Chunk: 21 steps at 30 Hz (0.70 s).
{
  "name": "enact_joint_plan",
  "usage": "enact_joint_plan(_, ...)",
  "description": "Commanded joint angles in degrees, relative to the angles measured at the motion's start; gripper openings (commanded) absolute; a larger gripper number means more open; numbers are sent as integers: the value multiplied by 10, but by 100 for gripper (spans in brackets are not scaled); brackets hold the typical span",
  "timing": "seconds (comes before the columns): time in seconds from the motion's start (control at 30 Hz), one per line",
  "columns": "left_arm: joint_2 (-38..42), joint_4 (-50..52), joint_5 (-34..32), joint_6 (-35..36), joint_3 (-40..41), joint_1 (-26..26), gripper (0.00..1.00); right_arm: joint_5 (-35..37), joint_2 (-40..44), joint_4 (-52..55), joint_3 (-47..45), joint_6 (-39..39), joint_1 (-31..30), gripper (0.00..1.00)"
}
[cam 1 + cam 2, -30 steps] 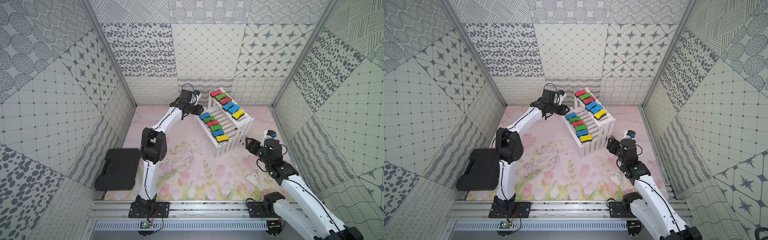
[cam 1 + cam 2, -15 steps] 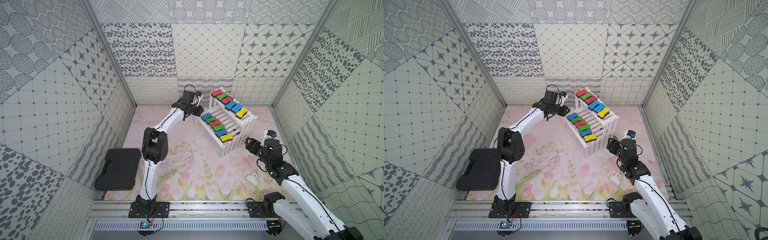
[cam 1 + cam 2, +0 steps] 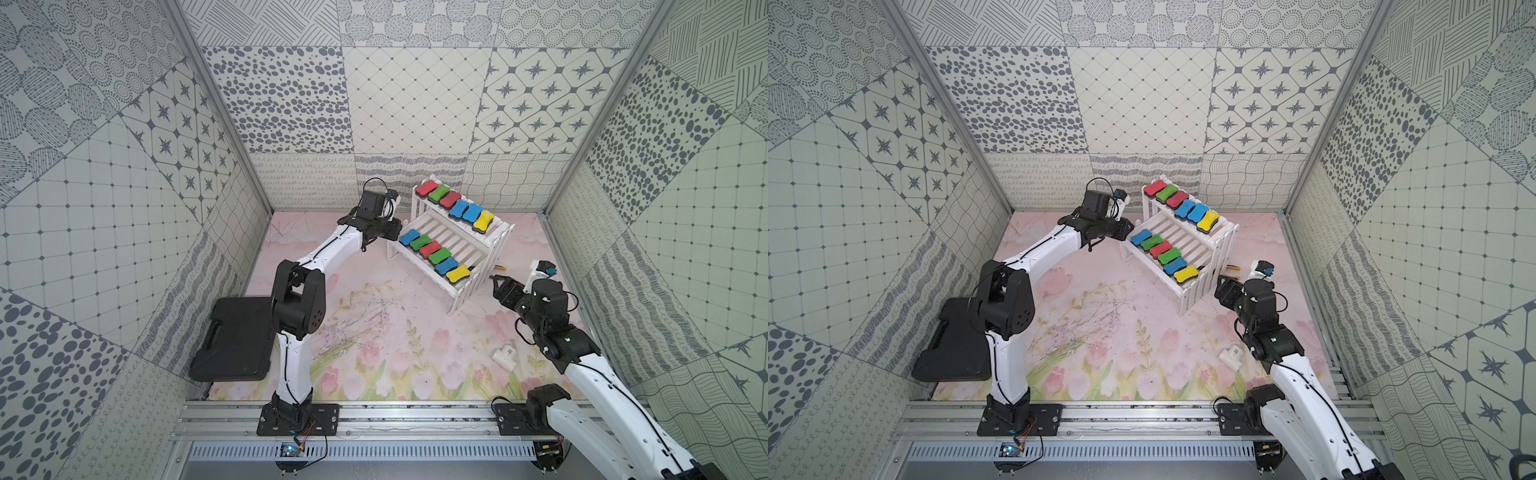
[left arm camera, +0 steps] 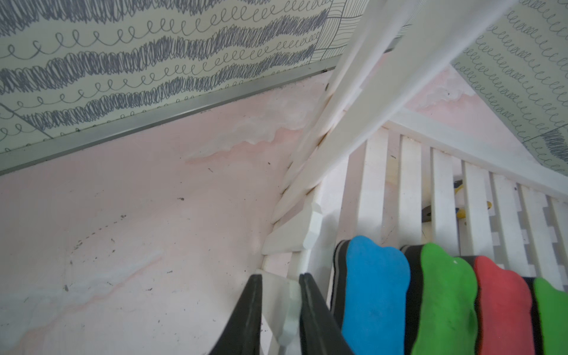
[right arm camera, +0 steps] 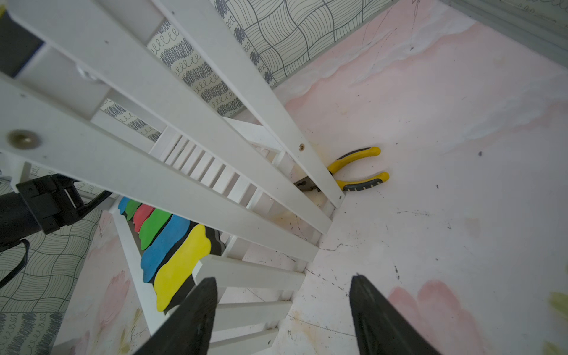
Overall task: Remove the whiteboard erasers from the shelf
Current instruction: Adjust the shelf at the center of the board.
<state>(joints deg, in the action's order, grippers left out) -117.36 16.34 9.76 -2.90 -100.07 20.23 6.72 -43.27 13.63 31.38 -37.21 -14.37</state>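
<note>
Pink floral counter (image 3: 374, 324): left claw (image 4: 281, 310) clamped on shelf (image 3: 461, 243) end rail; right claw (image 5: 282, 278) spread wide, empty; erasers (image 3: 430, 248) shelved.

Left pincer (image 4: 280, 279) clamps the shelf (image 4: 376, 190); right pincer (image 5: 284, 278) stands spread apart.

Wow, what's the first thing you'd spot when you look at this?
The rainbow of whiteboard erasers, red, green, blue and yellow, lined up in two rows on the white shelf near the back wall. The left claw is pinching the shelf's end post beside the blue eraser, while the right claw hangs open at the other end.
</note>
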Motion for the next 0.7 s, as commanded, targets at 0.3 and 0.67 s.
enact_joint_plan(0.3,152,-74,-140,-111,190,-2,23,1,17,-8,-1,-22,3,72)
enact_joint_plan(0.67,282,-67,-215,-198,336,-2,24,-13,-4,-11,-1,-39,3,72)
